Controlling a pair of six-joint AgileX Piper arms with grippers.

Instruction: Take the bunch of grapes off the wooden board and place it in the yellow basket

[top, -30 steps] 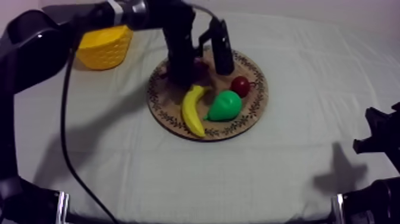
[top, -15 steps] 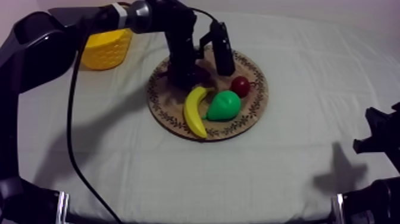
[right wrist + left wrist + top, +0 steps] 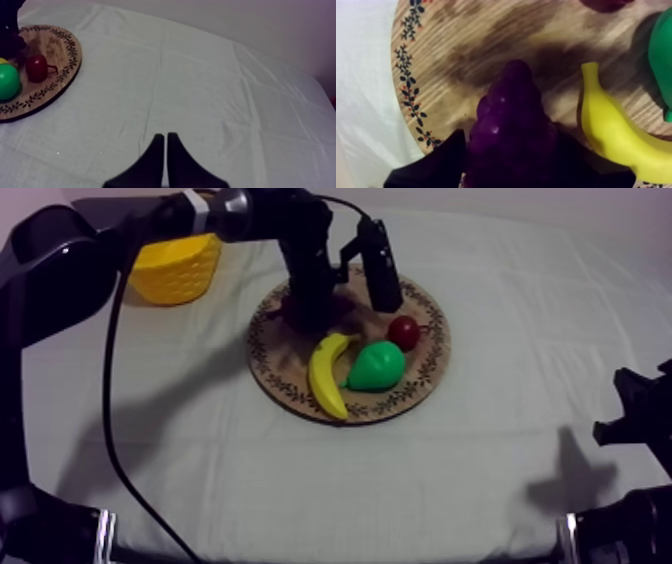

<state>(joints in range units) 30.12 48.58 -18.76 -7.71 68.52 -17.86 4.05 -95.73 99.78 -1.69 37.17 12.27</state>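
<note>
Down at the near edge, the right gripper (image 3: pixel 165 136) is seen parked over bare cloth (image 3: pixel 210 85), its fingers pressed together in a narrow wedge, nothing held. Further in, the wooden board (image 3: pixel 280 373) is reached: the banana (image 3: pixel 326 373) at the front, the pear (image 3: pixel 376 366) just beside it, the small red fruit (image 3: pixel 404 332) tucked behind the pear. And at the back of the board, the action: the bunch of grapes (image 3: pixel 511 115) is straddled by the left gripper (image 3: pixel 508 134), a black finger pressed against each flank, so the bunch is judged to be gripped. Whether it has been raised off the wood cannot be told. Beyond, off to the far left and apart from the board, the yellow basket (image 3: pixel 178 268) is waiting.

The lift is judged to be the step in hand. It is best done straight up, so that the banana, lying just beside the bunch, is not nudged. The bunch tapers towards its tip, so a firm hold on the widest part is called for, or it could be squeezed out. Release is best saved until the bunch is brought squarely over the basket's opening.
</note>
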